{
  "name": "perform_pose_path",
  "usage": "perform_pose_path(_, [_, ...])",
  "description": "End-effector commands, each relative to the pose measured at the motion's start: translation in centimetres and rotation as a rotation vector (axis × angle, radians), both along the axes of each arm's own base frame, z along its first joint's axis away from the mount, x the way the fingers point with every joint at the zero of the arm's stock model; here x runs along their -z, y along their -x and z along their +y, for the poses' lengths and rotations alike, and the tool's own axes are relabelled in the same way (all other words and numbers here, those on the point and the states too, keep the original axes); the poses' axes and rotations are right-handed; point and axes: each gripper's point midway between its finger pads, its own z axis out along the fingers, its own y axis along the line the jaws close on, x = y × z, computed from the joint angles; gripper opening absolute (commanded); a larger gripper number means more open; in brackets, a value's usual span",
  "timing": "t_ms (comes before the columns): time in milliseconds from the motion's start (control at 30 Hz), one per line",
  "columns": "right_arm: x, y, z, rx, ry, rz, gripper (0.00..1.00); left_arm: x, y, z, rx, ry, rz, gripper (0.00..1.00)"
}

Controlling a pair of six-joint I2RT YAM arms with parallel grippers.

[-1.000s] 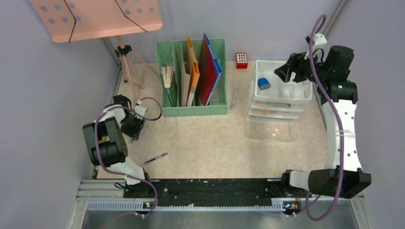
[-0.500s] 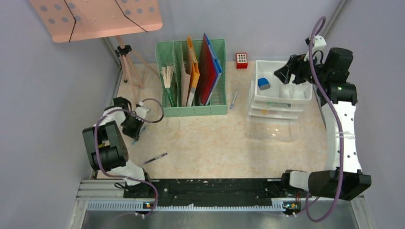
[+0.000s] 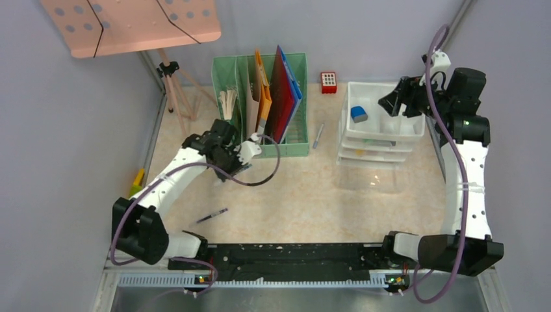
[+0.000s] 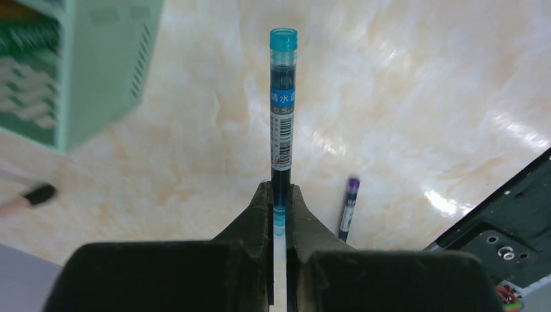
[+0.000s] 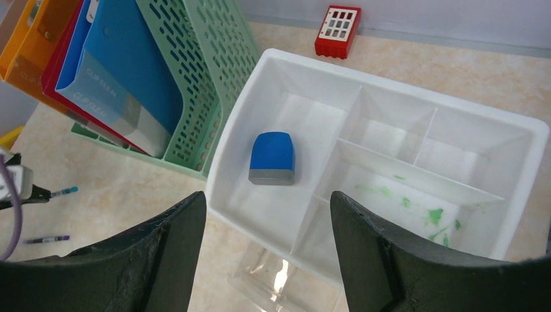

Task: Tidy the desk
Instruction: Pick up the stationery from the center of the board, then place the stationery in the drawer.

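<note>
Teal-capped pen [image 4: 282, 117] is pinched tight in the left gripper [image 4: 279, 195] over the beige marbled desk [image 4: 422, 97] spread under both arms, near the green file rack [image 4: 97, 65], while the right gripper [image 5: 266, 198] hangs wide apart above the white tray [image 5: 539, 133].

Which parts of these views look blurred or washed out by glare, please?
Left wrist: the green file rack is blurred at the upper left, the blue pen is sharp, and bright glare patches wash the desk. Right wrist: the white tray is crisp. Top external: even light, faint shadows, no blur.
</note>
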Motion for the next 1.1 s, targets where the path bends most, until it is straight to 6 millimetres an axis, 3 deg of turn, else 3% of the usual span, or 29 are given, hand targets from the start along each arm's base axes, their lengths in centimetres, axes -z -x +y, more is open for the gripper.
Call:
perform_pose_path(0, [-2.0,0.5,-1.1,0.032,-0.051,-0.039,0.69,-5.5,-1.0,-6.6,0.119,0.043,-0.093,0.00])
perform_pose_path(67, [-1.8,0.6,-1.7,0.047,-0.057,-0.034,0.69,-6.7,-1.6,-10.1,0.181,0.049,-0.108,0.00])
perform_pose_path(333, [-1.9,1.1,-3.2,0.090,-0.057,-0.035,0.69,-8.1,-3.5,-24.7,0.423,0.079,-0.150,0.00])
perform_pose_path(533, [-1.8,1.4,-3.4,0.098,-0.059,-0.034,0.68,-9.4,-3.4,-33.4,0.533,0.181,-0.203,0.00])
perform_pose_path(667, [-1.4,1.6,-3.8,0.105,-0.048,-0.026,0.68,-9.6,-2.3,-37.2,0.602,0.245,-0.239,0.00])
perform_pose_path(800, [-1.1,1.6,-4.1,0.110,-0.043,-0.021,0.68,-8.1,-1.3,-39.7,0.669,0.232,-0.257,0.00])
perform_pose_path(1067, [0.0,1.6,-4.2,0.108,-0.049,-0.006,0.68,-6.9,-2.2,-43.8,0.680,0.279,-0.336,0.00])
